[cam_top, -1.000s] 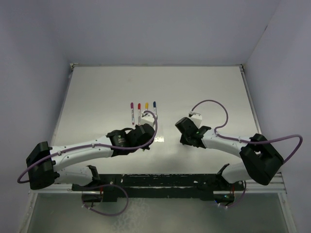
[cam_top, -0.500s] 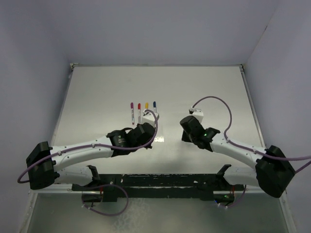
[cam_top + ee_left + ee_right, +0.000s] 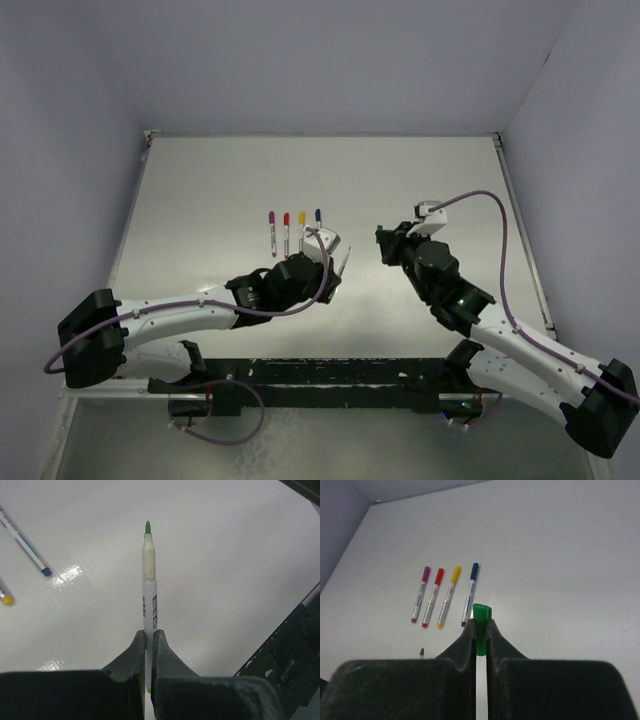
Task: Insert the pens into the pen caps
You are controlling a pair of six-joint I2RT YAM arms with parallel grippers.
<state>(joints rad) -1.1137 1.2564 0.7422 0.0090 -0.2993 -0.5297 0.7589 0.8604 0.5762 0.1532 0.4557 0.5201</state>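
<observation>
On a glossy white tabletop [image 3: 200, 190], four capped pens [image 3: 448, 596] are laid parallel. A slim green-tipped pen [image 3: 148, 580] is pinched at its rear by the left pincer [image 3: 149, 640], tip pointing away from the wrist. The green cap [image 3: 481, 612], clearest in the right wrist view, is pinched by the right pincer [image 3: 480, 626].

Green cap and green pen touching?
Apart. Right wrist view: green cap clamped in right pincer, tip of green pen off to its lower left, bare table between.
</observation>
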